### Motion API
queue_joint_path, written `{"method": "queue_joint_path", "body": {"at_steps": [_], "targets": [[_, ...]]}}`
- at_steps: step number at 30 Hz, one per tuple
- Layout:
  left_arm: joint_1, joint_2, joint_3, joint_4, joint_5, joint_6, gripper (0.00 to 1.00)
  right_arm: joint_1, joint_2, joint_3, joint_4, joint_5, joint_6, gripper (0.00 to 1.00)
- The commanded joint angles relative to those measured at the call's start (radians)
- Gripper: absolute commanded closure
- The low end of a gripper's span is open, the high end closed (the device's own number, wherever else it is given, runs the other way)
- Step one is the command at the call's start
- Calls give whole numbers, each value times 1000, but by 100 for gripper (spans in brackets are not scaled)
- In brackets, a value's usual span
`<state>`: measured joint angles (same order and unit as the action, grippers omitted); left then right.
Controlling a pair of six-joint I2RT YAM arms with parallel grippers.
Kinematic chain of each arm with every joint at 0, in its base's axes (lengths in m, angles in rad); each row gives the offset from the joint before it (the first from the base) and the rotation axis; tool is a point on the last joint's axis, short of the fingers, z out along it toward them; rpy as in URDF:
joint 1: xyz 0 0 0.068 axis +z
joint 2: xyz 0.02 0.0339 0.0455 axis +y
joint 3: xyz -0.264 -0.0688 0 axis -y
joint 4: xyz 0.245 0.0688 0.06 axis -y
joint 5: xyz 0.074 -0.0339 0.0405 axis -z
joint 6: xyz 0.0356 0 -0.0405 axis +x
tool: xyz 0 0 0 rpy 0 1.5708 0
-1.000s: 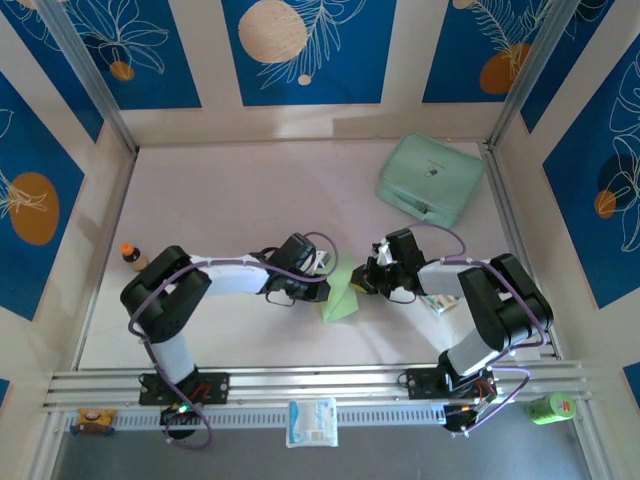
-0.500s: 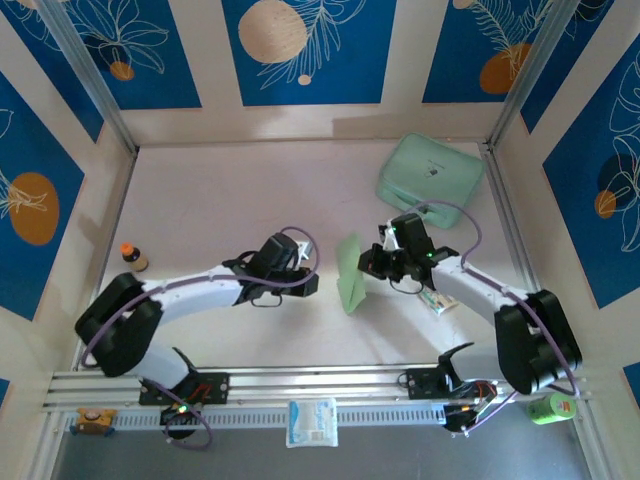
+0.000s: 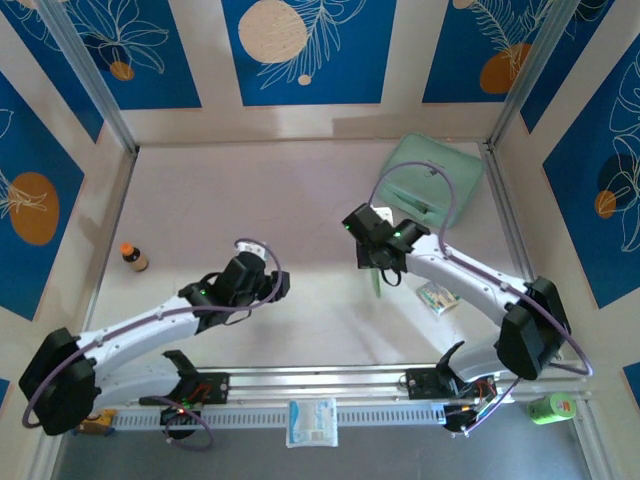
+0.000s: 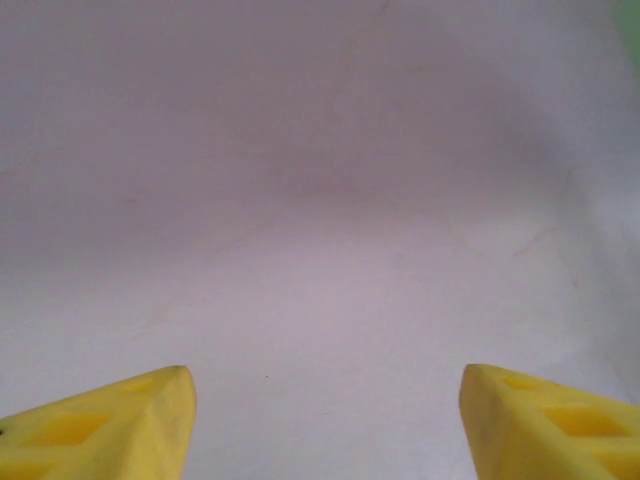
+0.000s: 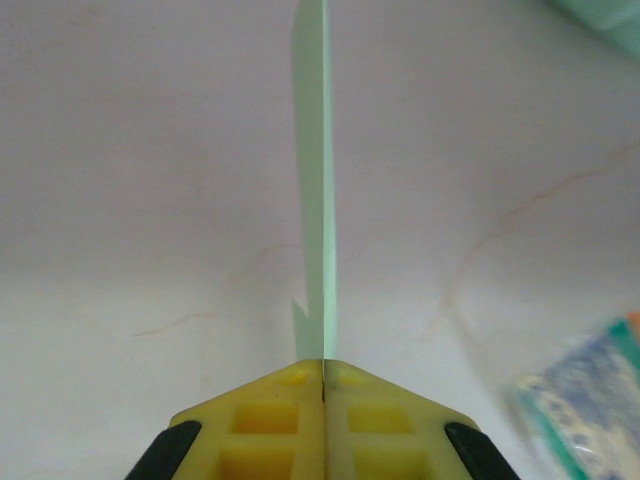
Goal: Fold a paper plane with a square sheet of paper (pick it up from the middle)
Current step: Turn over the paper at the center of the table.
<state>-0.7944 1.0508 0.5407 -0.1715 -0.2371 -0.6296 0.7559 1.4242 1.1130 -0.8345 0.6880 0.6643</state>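
**Right gripper holding the plane, left gripper empty**

At the far left of the table, I am seeing a small bottle standing near the edge, well apart from both arms.

Next, the left gripper is hanging over bare tabletop left of centre. In its wrist view the left gripper is showing its yellow fingers spread wide, with nothing between them.

Right of centre, the right gripper is reaching in toward the middle. Its wrist camera is showing the right gripper with both pads pressed together on the plane, which I am viewing edge-on as a thin light-green strip running straight out from the fingertips. From above, the plane is showing as a narrow green sliver just below the fingers; I cannot tell whether it is touching the table.

Further right, a printed packet is lying flat beside the right arm, blurred in the wrist view. A mint case is sitting in the far right corner.
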Motion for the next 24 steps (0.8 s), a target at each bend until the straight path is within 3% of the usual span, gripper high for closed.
{"method": "queue_joint_path", "body": {"at_steps": [1, 7, 13, 16, 19, 21, 24], "targets": [[12, -69, -34, -64, -118, -18, 25, 72, 89, 68, -173, 263, 76, 94], [24, -183, -86, -180, -228, -102, 20, 170, 378, 269, -347, 282, 173, 93], [28, -302, -115, -277, -292, -148, 20, 257, 544, 408, -262, 128, 103, 93], [32, -357, -132, -300, -296, -155, 19, 257, 541, 411, -151, -14, 52, 88], [33, -392, -151, -295, -276, -153, 19, 235, 510, 383, -41, -185, 19, 77], [34, -397, -157, -270, -242, -135, 19, 207, 465, 337, 28, -300, 19, 67], [36, -374, -160, -213, -181, -107, 20, 150, 356, 205, 174, -449, 26, 62]]}}
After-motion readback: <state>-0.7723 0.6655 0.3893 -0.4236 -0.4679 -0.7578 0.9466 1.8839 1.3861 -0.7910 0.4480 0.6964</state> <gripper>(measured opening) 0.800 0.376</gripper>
